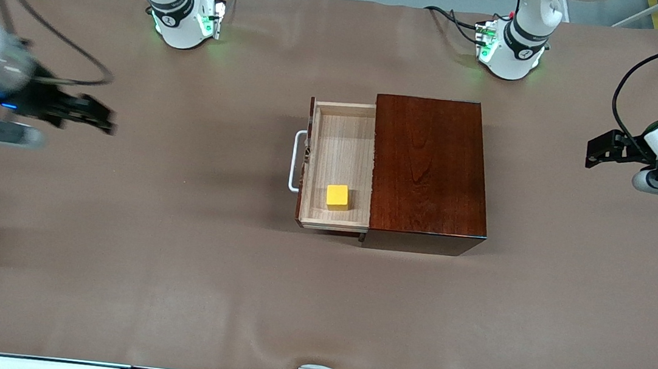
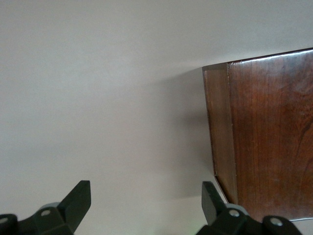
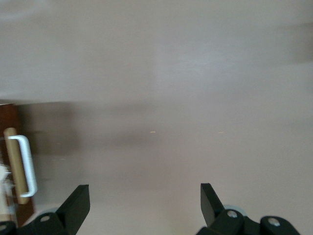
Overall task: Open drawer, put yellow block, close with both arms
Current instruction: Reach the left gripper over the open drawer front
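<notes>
Small bright yellow cube [image 1: 337, 196] inside open light-wood drawer [image 1: 340, 164] of glossy mahogany box [image 1: 430, 166]. Right gripper [image 1: 104, 120] and left gripper [image 1: 594, 152] released, over bare desk [image 1: 173, 266]. Closing advice: press squarely on white U-shaped handle [image 1: 295, 161], brace box.

A: Where does the front camera sit?
B: High across the desk [image 1: 171, 290], facing both arm bases, taking in the whole desk.
A: And the wrist cameras?
B: Each looks past its own hand at the desk, closer in. Ahead of the left hand [image 2: 146, 205] shows the box [image 2: 269, 142]; ahead of the right hand [image 3: 145, 205], the handle [image 3: 27, 164]. The front view shares both.
</notes>
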